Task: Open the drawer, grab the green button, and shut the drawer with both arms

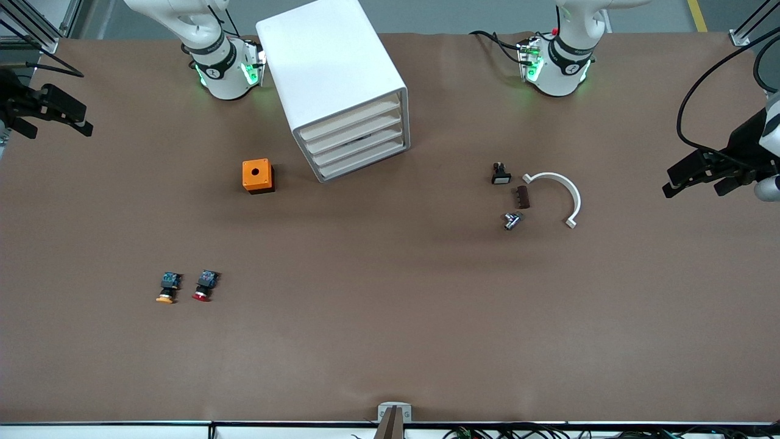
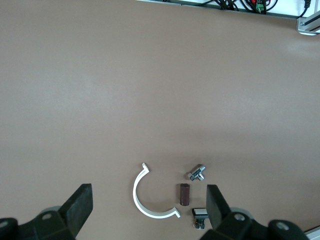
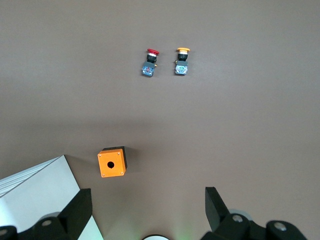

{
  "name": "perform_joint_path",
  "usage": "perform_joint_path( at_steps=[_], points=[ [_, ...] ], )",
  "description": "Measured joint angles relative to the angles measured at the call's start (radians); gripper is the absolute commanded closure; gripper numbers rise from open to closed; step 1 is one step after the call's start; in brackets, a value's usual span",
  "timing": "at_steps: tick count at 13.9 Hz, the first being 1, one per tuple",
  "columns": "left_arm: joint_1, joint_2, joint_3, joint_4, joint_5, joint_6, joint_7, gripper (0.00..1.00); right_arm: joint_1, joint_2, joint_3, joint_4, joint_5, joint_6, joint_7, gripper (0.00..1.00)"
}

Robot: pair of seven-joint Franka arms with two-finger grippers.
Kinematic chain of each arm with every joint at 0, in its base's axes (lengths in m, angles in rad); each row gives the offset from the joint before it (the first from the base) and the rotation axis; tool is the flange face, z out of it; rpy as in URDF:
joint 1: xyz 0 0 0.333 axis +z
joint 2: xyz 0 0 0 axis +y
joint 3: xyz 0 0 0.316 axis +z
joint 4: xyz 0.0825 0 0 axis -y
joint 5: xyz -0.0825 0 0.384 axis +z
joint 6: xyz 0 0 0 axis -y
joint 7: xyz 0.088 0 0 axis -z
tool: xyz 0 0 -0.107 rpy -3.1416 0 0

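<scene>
Nearest the front camera on the tabletop (image 1: 390, 341): red-capped button (image 1: 203, 286) and orange-capped button (image 1: 167, 289). Farther up, white drawer cabinet (image 1: 341, 85), all drawers shut; green button unseen, presumably inside. Left gripper (image 1: 701, 174) and right gripper (image 1: 58, 113) parked at the table ends, jaws spread. Best approach: square onto one drawer front, brace the cabinet, pull straight.

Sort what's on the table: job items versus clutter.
Job: drawer unit, drawers shut; left gripper, open; right gripper, open. Green button not in view.

Lying about: orange box; red-capped button; orange-capped button; white curved bracket; brown block; metal fitting; black switch.
</scene>
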Motion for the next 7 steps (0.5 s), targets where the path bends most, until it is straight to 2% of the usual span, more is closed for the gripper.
perform_joint_path(
  at_steps=[4,7],
  points=[
    [0.000,0.005,0.009,0.074,0.013,-0.082,-0.031,0.00,-0.003,-0.002,0.002,0.000,-0.010,0.020,-0.010,0.00],
    [0.000,0.008,0.011,0.085,0.014,-0.092,-0.032,0.00,-0.005,-0.005,0.003,0.000,-0.010,0.020,-0.012,0.00]
  ],
)
